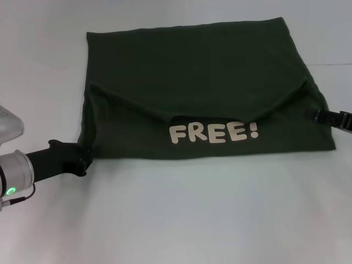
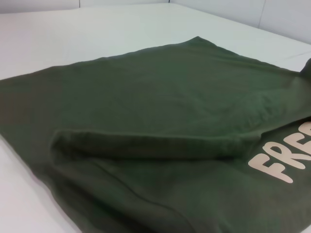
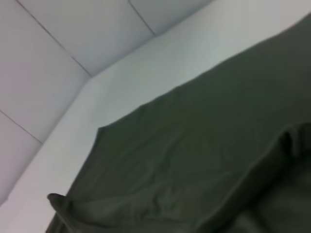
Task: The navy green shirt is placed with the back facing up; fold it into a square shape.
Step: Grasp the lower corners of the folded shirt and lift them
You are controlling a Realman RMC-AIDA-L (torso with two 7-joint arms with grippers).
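The navy green shirt (image 1: pixel 192 71) lies flat on the white table. A fold of its far part hangs over its near part, and the cream "FREE!" lettering (image 1: pixel 213 132) faces up. My left gripper (image 1: pixel 83 158) is at the shirt's near left corner and touches the fabric edge. My right gripper (image 1: pixel 330 118) is at the shirt's right edge, mostly out of frame. The left wrist view shows the folded flap and part of the lettering (image 2: pixel 286 160) close up. The right wrist view shows only dark fabric (image 3: pixel 194 160), the table and the white wall panels.
The white table (image 1: pixel 181 220) stretches wide in front of the shirt and to its left. White wall panels (image 3: pixel 73 34) stand behind the table's far edge.
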